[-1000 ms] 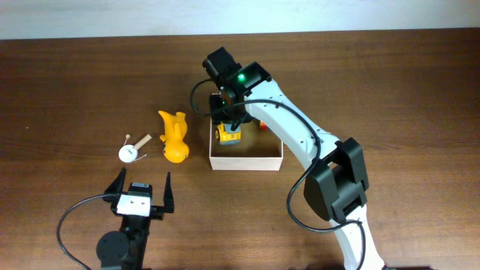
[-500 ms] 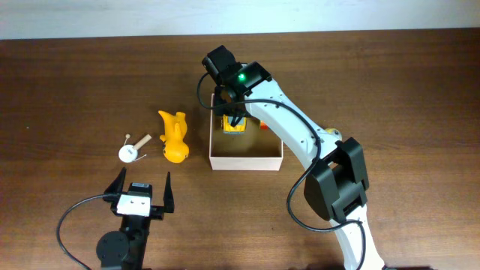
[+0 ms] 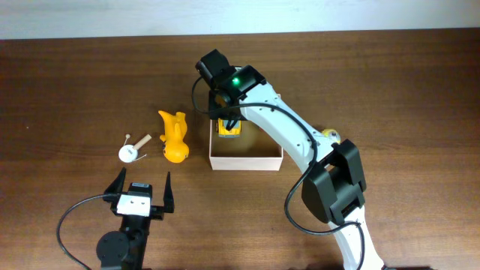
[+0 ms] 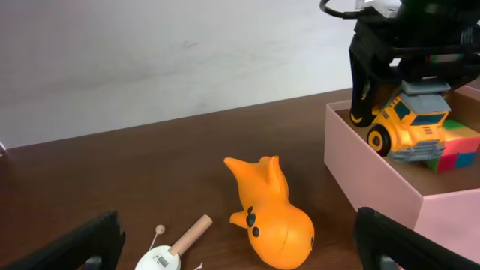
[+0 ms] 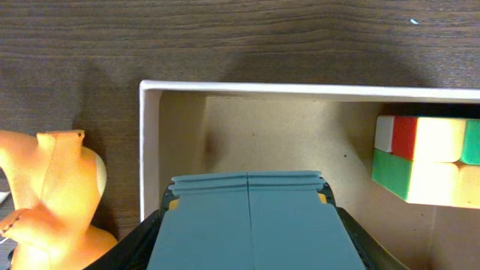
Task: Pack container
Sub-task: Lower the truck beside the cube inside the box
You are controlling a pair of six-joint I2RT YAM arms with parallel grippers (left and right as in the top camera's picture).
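Observation:
The container (image 3: 247,160) is a shallow box with white walls and a tan inside, at mid-table. It also shows in the left wrist view (image 4: 373,182) and the right wrist view (image 5: 150,142). My right gripper (image 3: 228,118) is shut on a yellow toy truck (image 3: 229,130) with a grey-blue bed (image 5: 247,221). It holds the truck over the box's far left part (image 4: 409,120). A colour cube (image 5: 427,159) lies inside the box by the far wall (image 4: 450,146). My left gripper (image 3: 142,184) is open and empty near the table's front edge.
An orange whale-like toy (image 3: 174,138) lies on the table just left of the box, also in the left wrist view (image 4: 270,214) and the right wrist view (image 5: 52,187). A small white gadget with a wooden stick (image 3: 130,151) lies further left.
My right gripper, with the truck in it, has shifted slightly toward the far left of the box. The left arm and the loose toys have not moved.

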